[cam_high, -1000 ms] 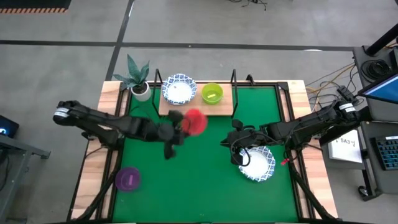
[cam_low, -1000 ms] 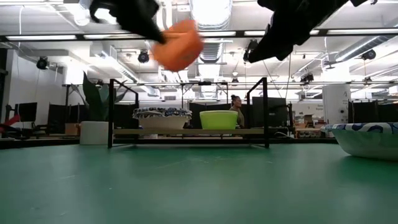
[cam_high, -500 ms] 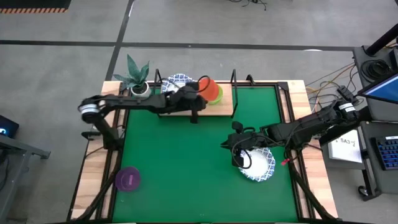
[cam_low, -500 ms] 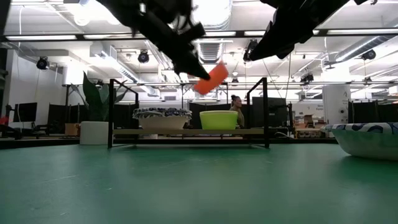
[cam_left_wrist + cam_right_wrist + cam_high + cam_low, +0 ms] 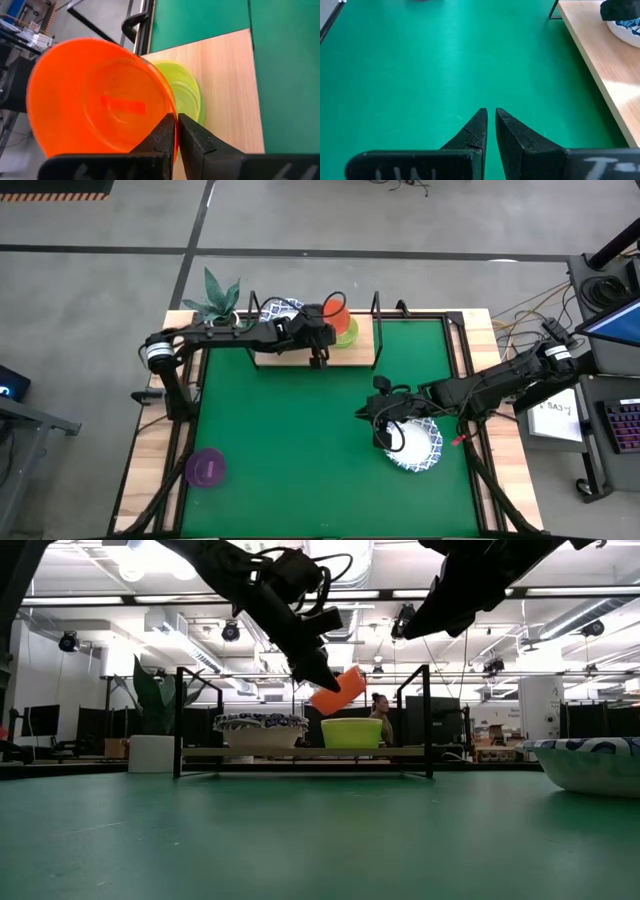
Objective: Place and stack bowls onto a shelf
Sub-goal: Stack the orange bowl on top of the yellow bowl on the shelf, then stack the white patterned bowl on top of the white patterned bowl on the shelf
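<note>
From overhead I see the left gripper (image 5: 322,330) reaching over the shelf (image 5: 300,352) at the far edge of the green mat (image 5: 300,430), clamped on the rim of the red bowl (image 5: 336,319), which sits tipped above the yellow-green bowl (image 5: 349,332). The low view gives me what the top view cannot: the red bowl (image 5: 338,690) hangs in the air, tilted, clear above the yellow-green bowl (image 5: 352,732) on the shelf board (image 5: 300,752). My left wrist camera confirms the pinch, with the two fingers (image 5: 162,136) closed tight on the bowl's thin wall and the yellow-green bowl (image 5: 187,95) on the light wood beyond.

A blue-patterned bowl (image 5: 283,310) stands on the shelf beside it, mostly hidden under the arm from above; the low view shows its full side (image 5: 262,730). The right gripper (image 5: 388,426) hovers over the mat at the edge of another blue-patterned bowl (image 5: 418,445), its fingers nearly pressed together around nothing. That bowl is cut off at the low view's edge (image 5: 590,762). A purple bowl (image 5: 206,468) sits near the mat's front left corner.

A potted plant (image 5: 222,305) stands just left of the shelf. Beyond the table I see a lit open workspace, with a person (image 5: 381,705) behind the shelf.
</note>
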### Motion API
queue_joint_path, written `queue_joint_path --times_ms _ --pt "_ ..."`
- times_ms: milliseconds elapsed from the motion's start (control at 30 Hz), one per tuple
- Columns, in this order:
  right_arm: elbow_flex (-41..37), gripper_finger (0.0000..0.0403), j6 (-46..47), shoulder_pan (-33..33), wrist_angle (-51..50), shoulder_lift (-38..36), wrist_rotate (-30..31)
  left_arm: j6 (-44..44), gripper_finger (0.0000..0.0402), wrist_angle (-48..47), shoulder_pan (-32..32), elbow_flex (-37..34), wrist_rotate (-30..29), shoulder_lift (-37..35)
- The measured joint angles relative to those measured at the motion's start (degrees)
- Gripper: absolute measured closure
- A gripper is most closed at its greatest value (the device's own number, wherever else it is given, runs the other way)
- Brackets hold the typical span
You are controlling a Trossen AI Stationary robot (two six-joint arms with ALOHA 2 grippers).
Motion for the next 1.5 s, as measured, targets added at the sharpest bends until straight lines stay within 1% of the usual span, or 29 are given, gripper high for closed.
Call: queue_joint_path --times_ms 167,500,633,767,833,900,1000,1100,1167,1333,1400,1500 --pt "-0.2 0.0374 0.0 0.0 0.9 0.0 0.3 -0.7 0.0375 2.2 0.1 0.0 1.4 0.0" --pt "-0.2 0.0374 0.0 0.0 1.8 0.0 0.3 -2.5 0.0306 2.7 0.2 0.3 1.2 0.0" --pt "-0.2 0.0374 0.5 0.0 1.8 0.0 0.3 -5.2 0.029 -1.8 -0.2 0.3 0.8 -1.6" --pt "-0.2 0.0374 0.8 0.0 2.1 0.0 0.3 -10.5 0.0288 -10.5 -2.0 0.0 1.9 -6.6" --pt "-0.2 0.0374 1.7 0.0 2.2 0.0 0.4 -13.3 0.029 -14.6 -3.4 -1.3 4.0 -9.9" --pt "-0.2 0.0374 3.5 -0.1 2.3 0.0 0.4 -16.4 0.0293 -16.3 -5.2 -3.7 5.9 -14.0" --pt "-0.2 0.0374 7.6 -0.2 2.5 0.0 0.5 -21.1 0.0297 -15.6 -9.1 -9.3 7.5 -21.4" --pt "-0.2 0.0374 12.0 -0.2 2.9 0.1 0.5 -26.7 0.0299 -13.6 -14.0 -15.5 7.6 -27.9" --pt "-0.2 0.0374 14.7 -0.2 3.3 0.1 0.6 -29.0 0.0299 -11.7 -17.6 -19.4 7.6 -32.0" --pt "2.2 0.0374 20.2 -0.2 3.3 0.2 0.5 -28.7 0.0299 -4.7 -24.8 -26.9 7.4 -39.2" --pt "4.0 0.0374 22.0 -0.1 3.3 0.7 0.5 -27.4 0.0299 -3.0 -26.5 -28.9 7.2 -41.4" --pt "7.1 0.0374 24.0 0.8 2.5 2.7 -0.3 -25.4 0.0299 -1.9 -27.5 -30.9 7.1 -43.8"
